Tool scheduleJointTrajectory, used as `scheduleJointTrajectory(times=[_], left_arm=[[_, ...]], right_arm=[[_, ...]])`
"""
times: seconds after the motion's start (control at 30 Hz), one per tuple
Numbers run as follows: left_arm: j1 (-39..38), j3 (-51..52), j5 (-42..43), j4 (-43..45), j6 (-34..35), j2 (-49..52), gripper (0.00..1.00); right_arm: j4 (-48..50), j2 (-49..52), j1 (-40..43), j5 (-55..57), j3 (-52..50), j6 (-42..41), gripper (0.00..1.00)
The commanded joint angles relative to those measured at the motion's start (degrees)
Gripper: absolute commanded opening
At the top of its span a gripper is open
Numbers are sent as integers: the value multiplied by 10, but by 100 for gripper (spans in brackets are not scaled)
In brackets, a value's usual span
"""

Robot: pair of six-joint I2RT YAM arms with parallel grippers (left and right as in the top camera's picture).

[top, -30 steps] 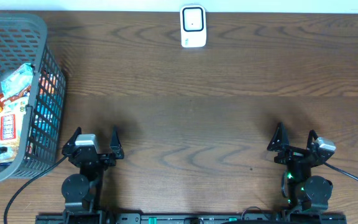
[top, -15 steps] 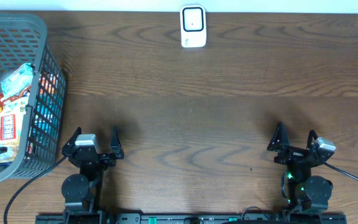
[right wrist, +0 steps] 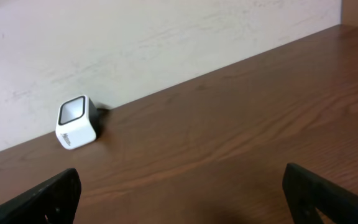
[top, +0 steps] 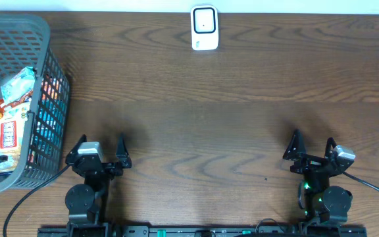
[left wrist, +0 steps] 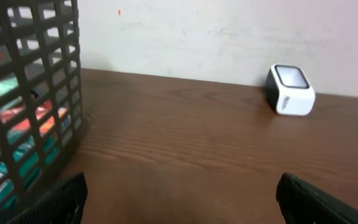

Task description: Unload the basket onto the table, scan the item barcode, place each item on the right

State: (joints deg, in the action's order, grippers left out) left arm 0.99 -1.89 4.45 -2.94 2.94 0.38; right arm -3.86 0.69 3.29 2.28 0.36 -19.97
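nothing has shifted on the bench [top: 242,112] over the last second, so i judge the scan not yet begun. the snack packets [top: 8,125] to scan lie inside the basket [top: 18,25]. the scanner [top: 204,27] stands well right of the basket. my left pincer [top: 101,141] hangs just right of the basket, my right pincer [top: 312,139] far right of it, both gaping wide, holding and touching nothing

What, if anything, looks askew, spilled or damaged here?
Nothing stands out. The grey plastic mesh basket stands upright at the left with snack packets inside, the white boxy scanner sits at the far edge, and the left gripper and right gripper are open, empty.
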Motion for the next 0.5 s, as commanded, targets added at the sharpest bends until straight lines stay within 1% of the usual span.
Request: scheduleJointTrajectory(times=[0.0, 0.07, 0.17, 0.33, 0.47], left_arm=[[-2, 12, 37, -9, 56, 0, 97], [-2, 5, 77, -9, 59, 0, 97], [-2, -12, 113, -15, 61, 0, 97], [-2, -54, 119, -59, 99, 0, 97], [-2, -97, 131, -99, 99, 2, 97]], right_arm=[[-2, -3, -3, 4, 0, -2, 99], [-2, -3, -3, 4, 0, -2, 99], [-2, -3, -3, 4, 0, -2, 99], [-2, -3, -3, 4, 0, -2, 99], [-2, -3, -3, 4, 0, -2, 99]])
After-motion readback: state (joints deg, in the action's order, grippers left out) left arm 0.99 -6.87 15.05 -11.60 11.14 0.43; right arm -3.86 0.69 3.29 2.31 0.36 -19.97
